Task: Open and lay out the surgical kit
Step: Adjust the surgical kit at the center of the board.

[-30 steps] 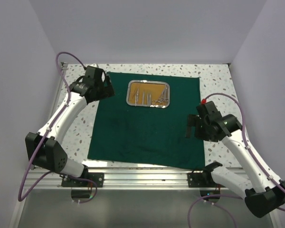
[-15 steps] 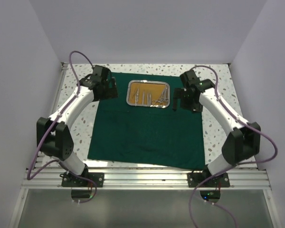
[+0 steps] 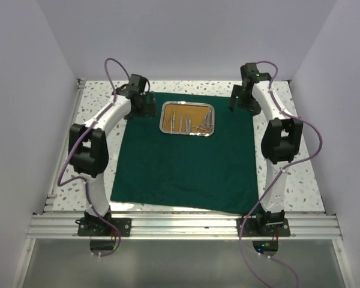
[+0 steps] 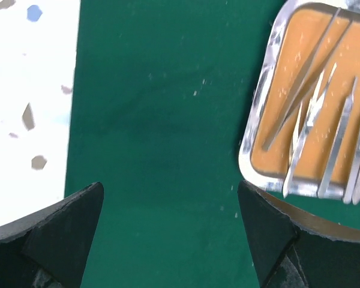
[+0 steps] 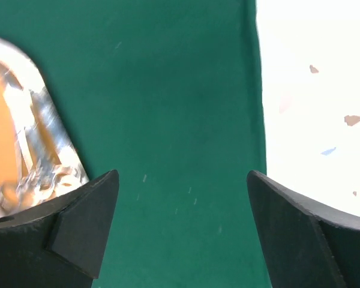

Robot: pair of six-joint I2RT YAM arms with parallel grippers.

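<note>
High overview; close wrist views over tray (image 4: 261,102)

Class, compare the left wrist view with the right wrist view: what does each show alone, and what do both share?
Left wrist only: silver tools seen clearly in the tray, and the cloth meeting the table on its left edge. Right wrist only: the cloth's right edge; the tray is a blurred corner. Both: green cloth, steel tray, speckled table, and an open, empty gripper, the left gripper and right gripper respectively.
</note>
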